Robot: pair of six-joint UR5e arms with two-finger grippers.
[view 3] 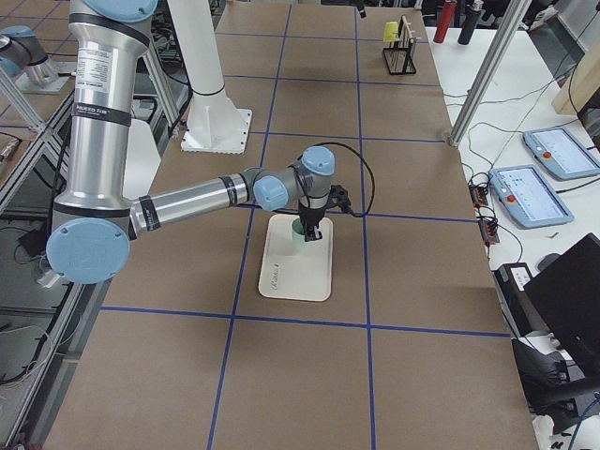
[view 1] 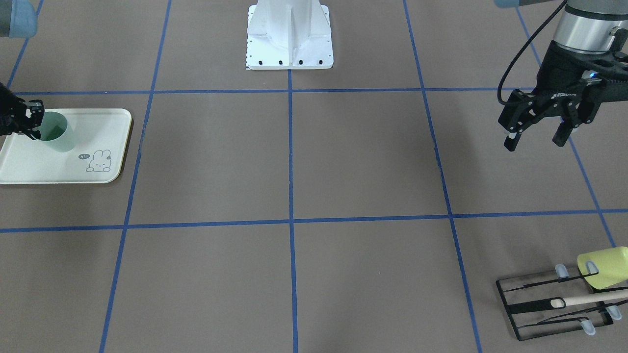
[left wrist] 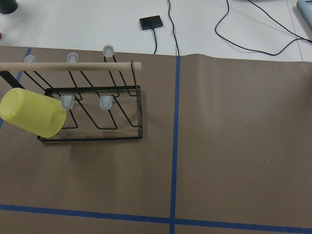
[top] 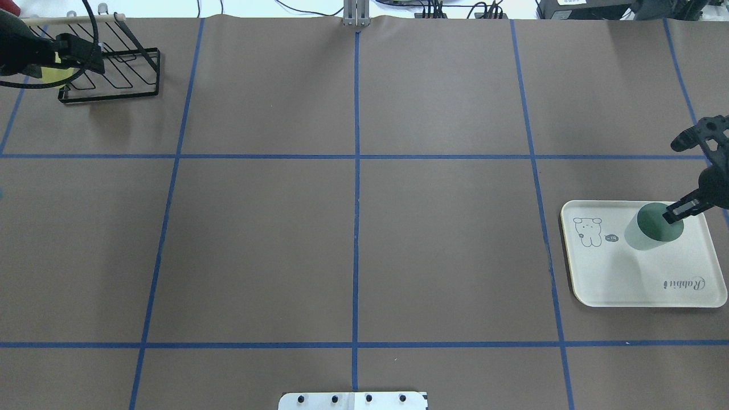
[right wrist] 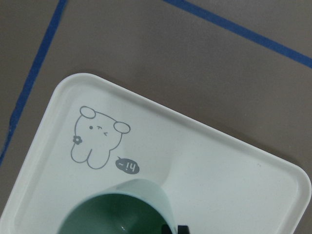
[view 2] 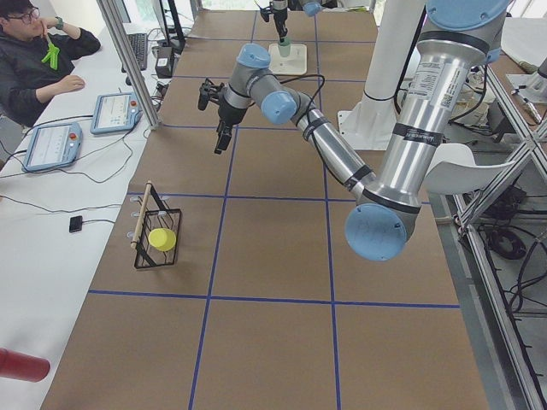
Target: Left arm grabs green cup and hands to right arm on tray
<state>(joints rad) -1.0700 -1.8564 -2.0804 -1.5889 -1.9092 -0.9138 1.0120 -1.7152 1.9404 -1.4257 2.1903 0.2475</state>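
Note:
The pale mint-green cup (view 1: 59, 135) stands upright at the back of the cream rabbit tray (view 1: 59, 169), far on my right side. My right gripper (view 1: 37, 120) is at the cup's rim. In the right wrist view its two fingertips (right wrist: 170, 230) sit close together on the cup (right wrist: 141, 195) wall, so it looks shut on the rim. I cannot tell whether the cup rests on the tray (top: 638, 285) or hangs just above it. My left gripper (view 1: 537, 137) is open and empty, held high above the table near the black wire rack.
The black wire rack (view 1: 549, 304) with a wooden rod holds a yellow-green cup (view 1: 603, 267) at my far left. The white robot base (view 1: 289, 44) stands at the middle of the table's near edge. Blue tape lines grid the brown table.

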